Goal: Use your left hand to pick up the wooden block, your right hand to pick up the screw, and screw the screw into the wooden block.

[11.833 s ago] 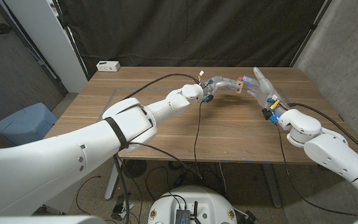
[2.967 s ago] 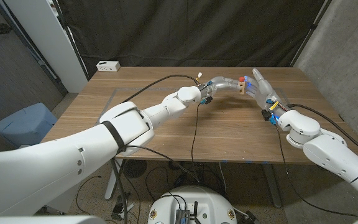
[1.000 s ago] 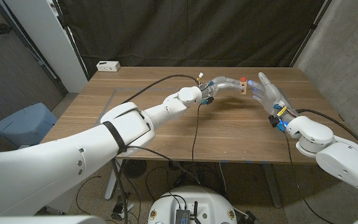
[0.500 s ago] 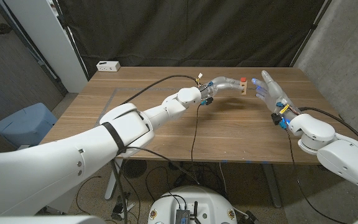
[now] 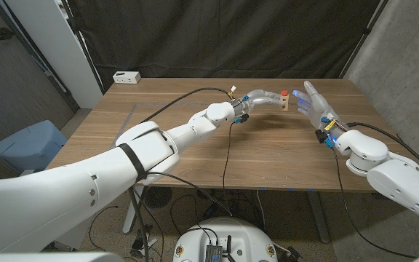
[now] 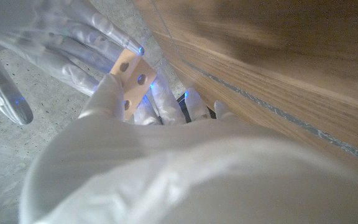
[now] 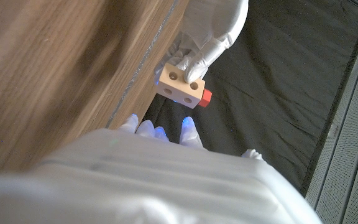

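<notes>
Gripping the wooden block [image 7: 180, 85] with its red screw [image 7: 206, 96], the left hand [image 5: 262, 97] faces the spread, empty right hand [image 5: 313, 106].

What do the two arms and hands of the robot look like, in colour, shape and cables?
Both arms are glossy white with rounded shells. The left arm has a black band around it and a black cable running along it. The left hand and right hand look pale and translucent, with slim fingers that glow blue at some tips. The right wrist carries small blue and yellow parts and a black cable.
</notes>
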